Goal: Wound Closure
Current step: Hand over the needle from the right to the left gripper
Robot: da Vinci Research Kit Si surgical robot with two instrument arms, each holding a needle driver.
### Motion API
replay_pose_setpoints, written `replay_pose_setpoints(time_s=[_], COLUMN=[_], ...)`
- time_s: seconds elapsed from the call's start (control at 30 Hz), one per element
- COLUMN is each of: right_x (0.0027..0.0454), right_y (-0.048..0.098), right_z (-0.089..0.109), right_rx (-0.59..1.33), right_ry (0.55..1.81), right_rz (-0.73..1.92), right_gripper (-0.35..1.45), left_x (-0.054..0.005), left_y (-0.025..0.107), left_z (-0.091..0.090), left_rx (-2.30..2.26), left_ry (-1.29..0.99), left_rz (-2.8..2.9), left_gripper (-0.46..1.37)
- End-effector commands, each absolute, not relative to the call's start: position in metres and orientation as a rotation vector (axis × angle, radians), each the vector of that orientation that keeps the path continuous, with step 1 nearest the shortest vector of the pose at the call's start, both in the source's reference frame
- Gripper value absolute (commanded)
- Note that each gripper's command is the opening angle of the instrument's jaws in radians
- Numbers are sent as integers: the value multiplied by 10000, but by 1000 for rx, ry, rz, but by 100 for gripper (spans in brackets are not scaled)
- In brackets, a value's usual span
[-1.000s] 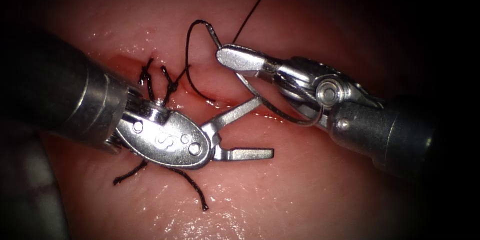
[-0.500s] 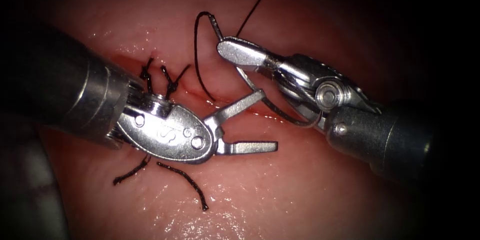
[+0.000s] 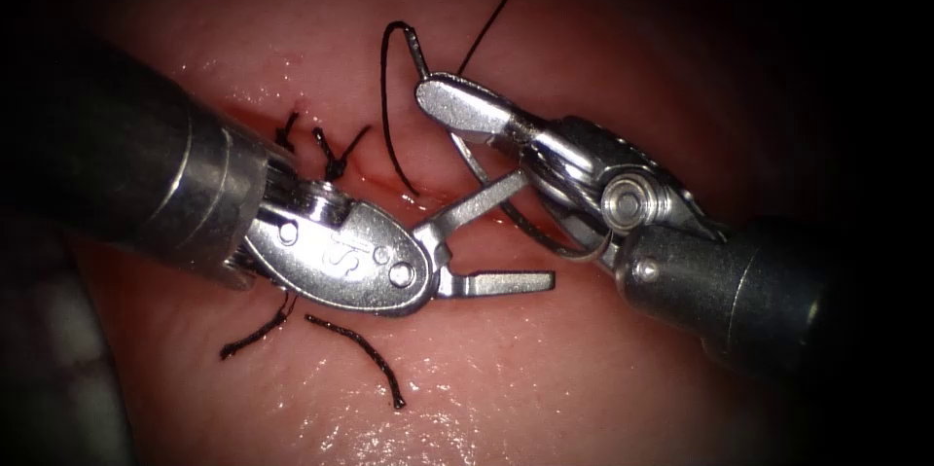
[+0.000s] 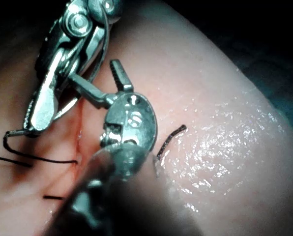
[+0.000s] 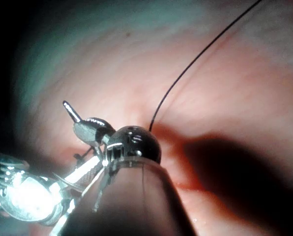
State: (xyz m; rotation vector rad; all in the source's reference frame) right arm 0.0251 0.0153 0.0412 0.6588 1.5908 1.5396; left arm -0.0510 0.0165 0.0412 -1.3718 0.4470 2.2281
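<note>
The curved steel needle (image 3: pixel 506 208) lies above the pink tissue's cut (image 3: pixel 384 179), gripped near its thread end by the right hand (image 3: pixel 449 104). Its free arc sweeps near-right, between the left hand's (image 3: pixel 520 233) wide-open, empty jaws. Black thread (image 3: pixel 386 96) trails left.

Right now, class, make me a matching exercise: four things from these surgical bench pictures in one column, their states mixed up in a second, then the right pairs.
1. left tool
2. right tool
3. needle
4. cut ends

A. lying loose on the tissue
B. jaws open, holding nothing
C. curved, gripped near its thread end
D. jaws shut on the needle

Pairs: 1-B, 2-D, 3-C, 4-A
</note>
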Motion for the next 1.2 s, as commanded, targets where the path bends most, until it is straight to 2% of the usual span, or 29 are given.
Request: replay_pose_setpoints(time_s=[0.03,0.13,0.17,0.27,0.77,0.9,0.97,1.0,1.03,1.07,1.1,1.17,1.2], right_x=[251,251,250,250,246,243,241,241,240,240,239,237,236], right_y=[153,153,154,154,155,154,153,153,153,153,154,154,154], right_z=[411,410,410,410,408,405,403,403,402,402,402,402,402], right_rx=[657,656,655,650,600,611,617,618,617,618,622,642,656], right_ry=[1588,1587,1587,1585,1589,1542,1525,1522,1521,1518,1515,1494,1471], right_rz=[1543,1544,1545,1548,1498,1486,1483,1482,1484,1484,1481,1465,1454], right_gripper=[-35,-35,-35,-35,-35,-32,7,11,28,36,56,63,74], left_x=[-509,-511,-511,-509,-477,-473,-472,-471,-471,-471,-471,-471,-471], left_y=[164,163,163,164,171,172,173,173,173,174,174,175,176], left_z=[413,416,417,417,415,418,420,421,421,422,423,424,425], left_rx=[-1371,-1373,-1374,-1377,-1411,-1445,-1478,-1480,-1494,-1499,-1505,-1515,-1524], left_ry=[450,463,463,471,529,535,530,525,515,515,513,512,510], left_rz=[2228,2237,2237,2246,2303,2371,2412,2414,2433,2439,2456,2469,2475], left_gripper=[40,20,0,-35,-35,-35,-35,-35,-35,-35,-35,-35,-35])
